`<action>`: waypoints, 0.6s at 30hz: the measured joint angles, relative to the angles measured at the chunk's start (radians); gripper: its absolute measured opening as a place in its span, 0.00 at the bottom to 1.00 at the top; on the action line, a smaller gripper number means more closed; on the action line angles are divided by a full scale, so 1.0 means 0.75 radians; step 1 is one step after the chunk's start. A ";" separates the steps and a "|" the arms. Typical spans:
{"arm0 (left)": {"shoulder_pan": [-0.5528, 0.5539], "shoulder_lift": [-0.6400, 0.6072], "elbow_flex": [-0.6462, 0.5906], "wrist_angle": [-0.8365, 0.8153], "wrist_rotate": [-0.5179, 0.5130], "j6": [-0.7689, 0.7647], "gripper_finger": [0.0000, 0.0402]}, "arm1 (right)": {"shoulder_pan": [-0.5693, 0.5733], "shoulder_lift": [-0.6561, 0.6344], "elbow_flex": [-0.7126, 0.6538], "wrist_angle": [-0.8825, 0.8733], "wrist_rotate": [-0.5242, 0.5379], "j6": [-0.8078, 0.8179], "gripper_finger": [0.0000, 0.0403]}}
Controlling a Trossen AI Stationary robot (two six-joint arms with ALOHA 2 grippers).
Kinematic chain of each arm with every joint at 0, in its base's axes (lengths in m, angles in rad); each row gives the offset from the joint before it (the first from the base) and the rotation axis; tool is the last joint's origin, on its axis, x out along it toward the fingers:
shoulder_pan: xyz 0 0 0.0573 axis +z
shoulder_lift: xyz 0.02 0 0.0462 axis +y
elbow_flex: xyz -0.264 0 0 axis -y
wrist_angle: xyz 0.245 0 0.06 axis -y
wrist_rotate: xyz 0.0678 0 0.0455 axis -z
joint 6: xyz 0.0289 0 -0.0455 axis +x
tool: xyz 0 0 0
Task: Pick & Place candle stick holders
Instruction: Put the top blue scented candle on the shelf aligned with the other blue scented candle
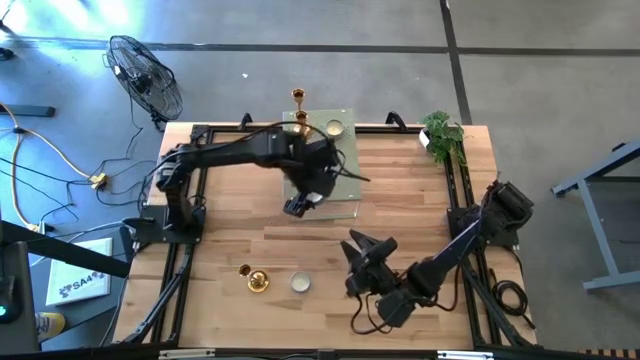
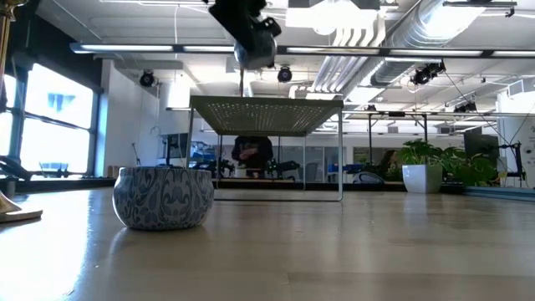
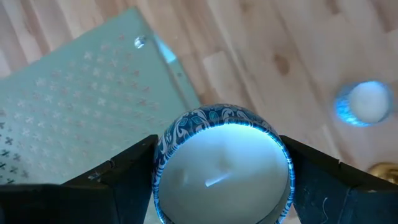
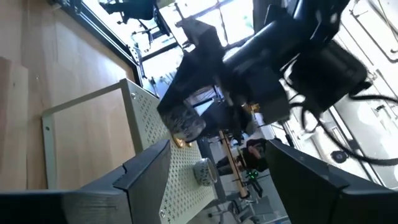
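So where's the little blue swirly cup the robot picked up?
In the left wrist view the cup sits between the left gripper fingers, held over the green slab at the table's back middle.

Four cameras: one overhead, one at table height, one on each wrist
The high view looks straight down on the whole table [image 1: 400,200]; the low view looks level across it into the room; the left wrist view sits close above the green slab [image 3: 74,106], which all four views share

the gold holder [image 2: 7,125] is cut off at the low view's edge.
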 joint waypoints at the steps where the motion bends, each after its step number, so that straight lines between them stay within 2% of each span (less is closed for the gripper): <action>1: 0.012 0.014 0.002 0.000 0.000 0.022 0.72 | 0.003 0.000 0.000 0.001 0.008 0.000 0.64; 18: 0.085 0.062 0.002 0.165 0.008 0.139 0.72 | 0.006 0.000 0.000 -0.016 0.011 0.026 0.64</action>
